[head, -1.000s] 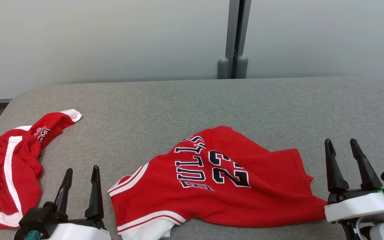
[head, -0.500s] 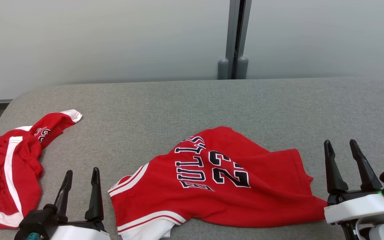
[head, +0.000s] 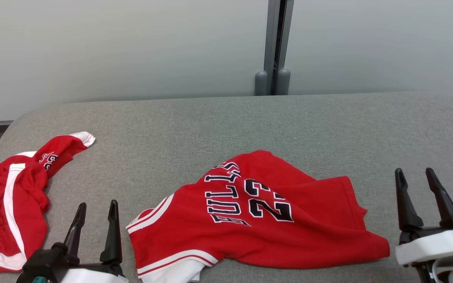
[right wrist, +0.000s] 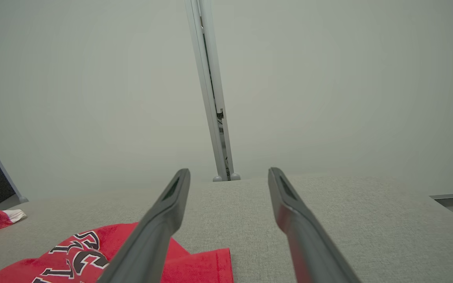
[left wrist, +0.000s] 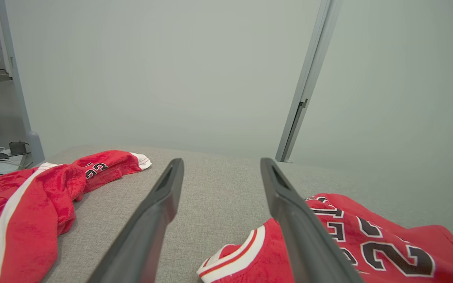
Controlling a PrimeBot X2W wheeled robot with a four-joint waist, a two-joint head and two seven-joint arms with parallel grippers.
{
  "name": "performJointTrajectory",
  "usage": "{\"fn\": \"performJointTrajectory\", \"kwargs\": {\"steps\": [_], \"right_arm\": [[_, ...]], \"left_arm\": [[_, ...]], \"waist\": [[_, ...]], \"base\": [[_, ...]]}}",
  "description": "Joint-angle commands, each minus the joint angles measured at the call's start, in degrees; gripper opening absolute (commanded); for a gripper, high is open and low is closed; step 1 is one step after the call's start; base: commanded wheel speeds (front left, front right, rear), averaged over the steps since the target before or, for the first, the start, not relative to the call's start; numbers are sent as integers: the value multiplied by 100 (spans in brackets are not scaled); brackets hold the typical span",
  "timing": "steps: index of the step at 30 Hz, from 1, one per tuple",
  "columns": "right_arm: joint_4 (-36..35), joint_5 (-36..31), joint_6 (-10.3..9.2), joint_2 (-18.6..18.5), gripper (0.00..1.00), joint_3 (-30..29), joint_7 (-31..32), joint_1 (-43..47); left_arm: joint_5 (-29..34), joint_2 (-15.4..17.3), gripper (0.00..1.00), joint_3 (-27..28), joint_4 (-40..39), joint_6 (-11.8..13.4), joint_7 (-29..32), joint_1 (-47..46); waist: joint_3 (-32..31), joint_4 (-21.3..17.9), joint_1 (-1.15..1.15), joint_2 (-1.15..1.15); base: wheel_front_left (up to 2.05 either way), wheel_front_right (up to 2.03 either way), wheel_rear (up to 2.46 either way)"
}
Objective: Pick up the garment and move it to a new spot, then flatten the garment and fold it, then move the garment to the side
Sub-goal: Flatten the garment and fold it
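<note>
A red basketball jersey (head: 250, 212) lies rumpled on the near half of a grey cloth-covered surface (head: 226, 122), just off centre toward 6 o'clock in the head view, its dark lettering and number turned sideways. It reads as a light, limp knit: not fragile, likely to sag and bunch the moment it is lifted, and to drag a little on the woven covering rather than slide freely. The best holds look to be its edges, the white-and-red trimmed opening (head: 151, 214) at its 8 o'clock side and the loose corner (head: 378, 249) at its 4 o'clock side, since a pinch in the middle would probably gather several layers at once. The left tool (head: 97, 204) stands at 7 o'clock, just beside the trimmed opening and clear of the cloth, its two dark fingers (head: 112, 232) spread apart and holding nothing; the right tool (head: 414, 171) stands at 4 o'clock, just beyond the loose corner, likewise spread and empty. A second red garment, shorts (head: 30, 196) with a white side stripe, lies heaped at 9 o'clock near the surface's rounded edge, well apart from the jersey but close outside the left tool, where a wide sweep could snag it. Toward 12 o'clock the far half of the surface runs open up to pale wall panels (head: 112, 47) and a grey post (head: 273, 43), leaving room for a new spot.
</note>
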Motion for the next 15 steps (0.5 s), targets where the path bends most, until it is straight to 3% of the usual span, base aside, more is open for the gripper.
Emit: {"fn": "performJointTrajectory", "kwargs": {"steps": [1,8,15], "right_arm": [[66,14,3,-114,100,-37,-30,79],[372,409,2,-551,100,202,746,287],[607,1063,2,-804,100,569,1623,514]], "left_arm": [[13,67,100,14,-59,-26,52,101],[-140,167,100,-39,-474,-49,630,421],[-486,385,100,-284,-875,-212,1918,893]], "waist": [[-9,1,0,0],[-3,22,0,0],[109,57,0,0]], "base": [[0,0,0],[0,0,0],[0,0,0]]}}
